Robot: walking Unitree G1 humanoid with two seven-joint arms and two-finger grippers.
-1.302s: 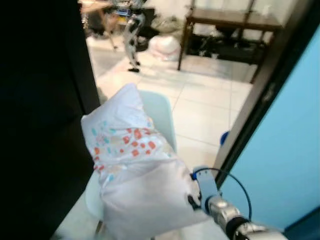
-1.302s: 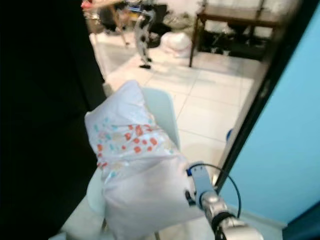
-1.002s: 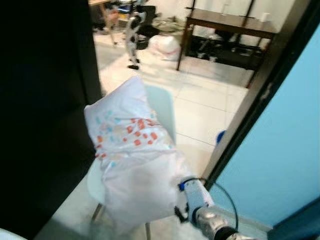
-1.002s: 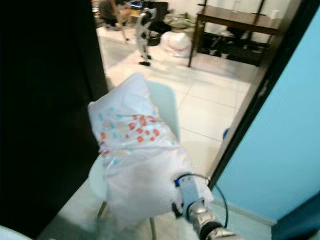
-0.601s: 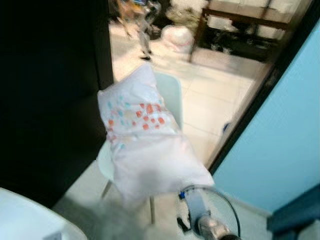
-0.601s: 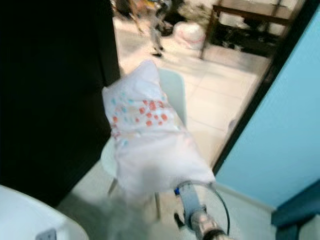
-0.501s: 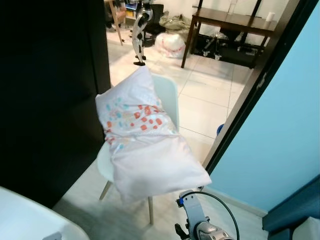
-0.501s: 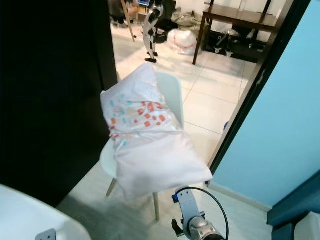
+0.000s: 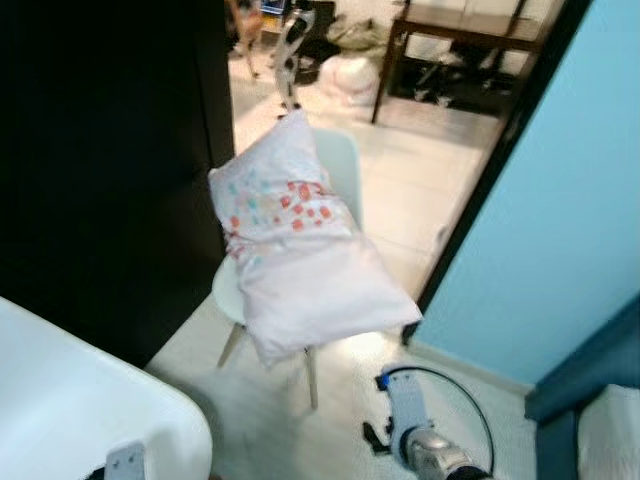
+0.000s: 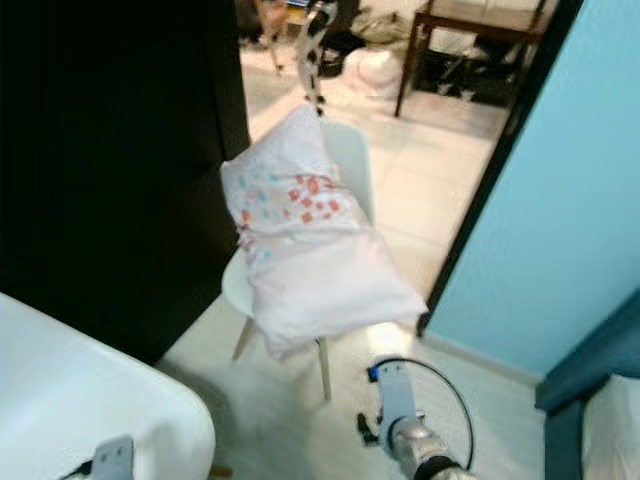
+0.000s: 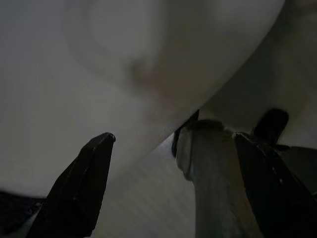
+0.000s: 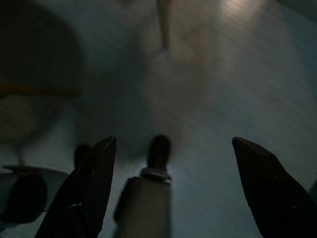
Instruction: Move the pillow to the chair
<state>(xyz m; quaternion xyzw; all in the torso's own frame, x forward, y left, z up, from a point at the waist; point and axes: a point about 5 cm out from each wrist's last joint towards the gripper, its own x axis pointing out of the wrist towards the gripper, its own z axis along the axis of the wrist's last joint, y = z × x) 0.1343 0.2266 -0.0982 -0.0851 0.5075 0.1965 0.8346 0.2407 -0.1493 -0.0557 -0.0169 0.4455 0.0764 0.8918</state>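
White pillow (image 9: 300, 260) (red and blue patches near its top) lies propped on the pale chair (image 9: 338, 172), while the right tool (image 12: 173, 163), near the chair's legs, hangs spread wide, gripping nothing.

Both eye views are looking down from the head at the same chair (image 9: 335, 170) and pillow (image 9: 300, 250); each wrist camera is pointing floorward along its own fingers.
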